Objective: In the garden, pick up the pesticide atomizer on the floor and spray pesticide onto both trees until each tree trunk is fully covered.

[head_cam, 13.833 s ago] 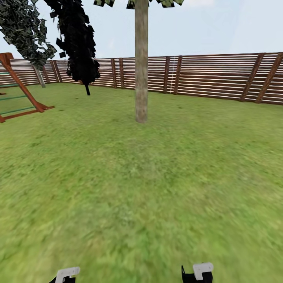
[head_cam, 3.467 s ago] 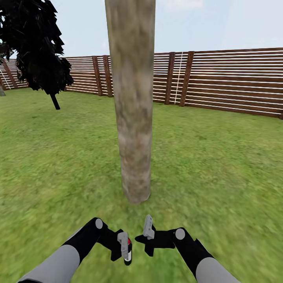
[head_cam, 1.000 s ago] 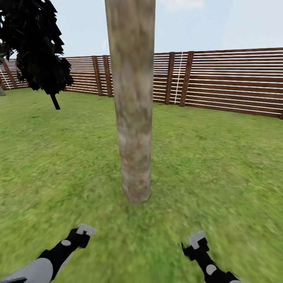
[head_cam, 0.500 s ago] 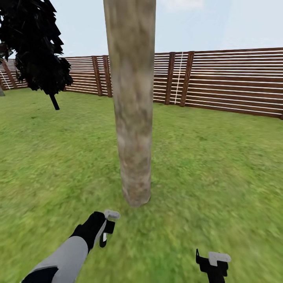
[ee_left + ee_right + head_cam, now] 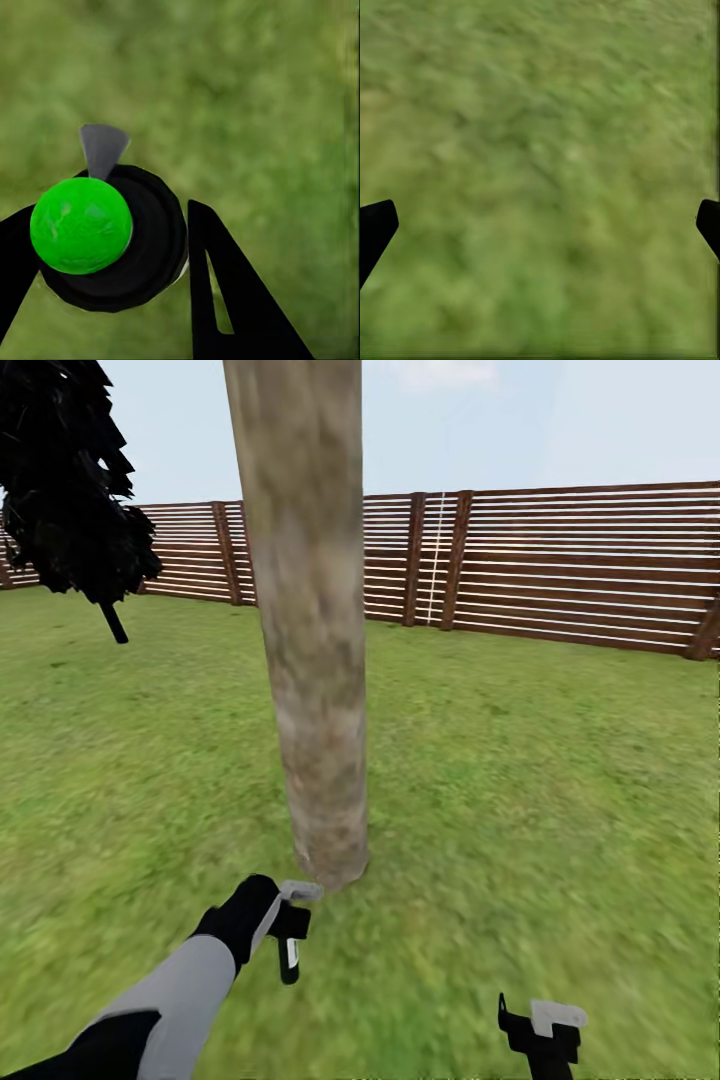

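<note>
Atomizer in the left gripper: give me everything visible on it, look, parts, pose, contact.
The atomizer is a small dark bottle. From the left wrist view: round black body, glossy bright green ball cap, and a grey wedge-shaped nozzle jutting from its rim. The left gripper has black fingers closed against both sides. In the head view it hangs below the gripper, a pale label showing, above the grass beside the base of the tree trunk, not touching it.

the tree trunk (image 5: 305,640) stands on the lawn (image 5: 540,760) straight ahead, the fence (image 5: 560,565) behind it. a smaller tree (image 5: 70,490) stands far left, before the fence.
</note>
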### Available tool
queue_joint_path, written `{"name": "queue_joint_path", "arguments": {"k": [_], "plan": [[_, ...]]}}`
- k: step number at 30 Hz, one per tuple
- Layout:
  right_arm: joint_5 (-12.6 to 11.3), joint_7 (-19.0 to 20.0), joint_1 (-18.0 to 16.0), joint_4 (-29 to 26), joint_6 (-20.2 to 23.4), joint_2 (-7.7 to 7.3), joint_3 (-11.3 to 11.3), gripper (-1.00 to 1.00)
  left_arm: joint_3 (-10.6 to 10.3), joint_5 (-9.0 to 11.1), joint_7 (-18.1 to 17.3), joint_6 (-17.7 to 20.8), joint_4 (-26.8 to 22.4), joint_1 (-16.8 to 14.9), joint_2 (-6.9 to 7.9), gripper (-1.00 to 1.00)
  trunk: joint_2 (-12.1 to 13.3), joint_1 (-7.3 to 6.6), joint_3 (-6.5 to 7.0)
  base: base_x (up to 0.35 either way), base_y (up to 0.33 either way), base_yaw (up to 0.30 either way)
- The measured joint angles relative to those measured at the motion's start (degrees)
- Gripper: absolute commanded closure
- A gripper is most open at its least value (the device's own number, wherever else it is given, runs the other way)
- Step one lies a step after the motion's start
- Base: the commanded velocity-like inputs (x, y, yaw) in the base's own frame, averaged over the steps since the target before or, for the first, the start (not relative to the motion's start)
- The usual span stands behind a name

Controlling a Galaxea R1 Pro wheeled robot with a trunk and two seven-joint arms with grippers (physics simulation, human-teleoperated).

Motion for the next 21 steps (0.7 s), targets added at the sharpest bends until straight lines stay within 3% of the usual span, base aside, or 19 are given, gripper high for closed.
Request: {"name": "queue_joint_path", "arguments": {"k": [4,8,11,12,14,16,17,18,21], "plan": [[0.02,0.00,-0.04,0.07,0.00,-0.04,0.00,-1.00,0.11,-0.26,-0.17,0.16,-1.24,-1.23,0.17,1.00,0.00,-0.01,0.00,-0.008,0.000,-0.004],[0.03,0.00,-0.03,0.09,0.00,-0.04,0.01,-1.00,0.05,-0.24,0.09,0.20,-4.58,-1.60,2.99,1.00,0.00,0.01,0.00,-0.094,0.000,0.000],[0.02,0.00,-0.01,0.09,0.00,-0.03,0.00,-1.00,-0.31,0.68,-0.15,-0.09,-4.81,-1.22,-0.31,1.00,0.00,0.03,0.00,-0.311,0.000,0.000],[0.03,0.00,-0.01,0.09,0.00,-0.03,0.01,-1.00,-0.61,0.11,-0.29,-0.16,-4.91,-1.42,-0.69,1.00,0.00,0.03,0.00,-0.063,0.000,0.000],[0.05,0.00,0.00,0.09,0.00,-0.03,0.01,-1.00,-1.04,-0.69,-0.26,0.08,-6.09,-2.06,-0.03,1.00,0.00,0.00,0.00,-0.025,0.000,0.000],[0.09,0.07,-0.01,0.09,0.00,-0.02,0.02,-1.00,-1.14,-1.11,-0.22,0.52,-10.50,-1.69,2.86,1.00,0.00,-0.01,0.00,-0.005,0.000,0.000],[0.10,0.08,-0.02,0.09,0.00,-0.04,0.03,-1.00,-1.14,-0.64,-0.29,0.64,-11.66,-1.48,3.45,1.00,0.00,-0.01,0.00,0.000,0.000,0.000],[0.10,0.09,-0.04,0.09,0.00,-0.04,0.02,-1.00,-2.23,0.44,-0.35,0.67,-12.20,-1.20,2.41,1.00,0.00,-0.01,0.00,0.000,0.000,0.000],[0.10,0.10,-0.02,0.09,0.00,-0.04,0.04,-1.00,-7.51,0.62,-0.44,0.60,-12.15,-0.94,-0.46,1.00,0.00,-0.01,0.00,0.000,0.000,0.000]]}}
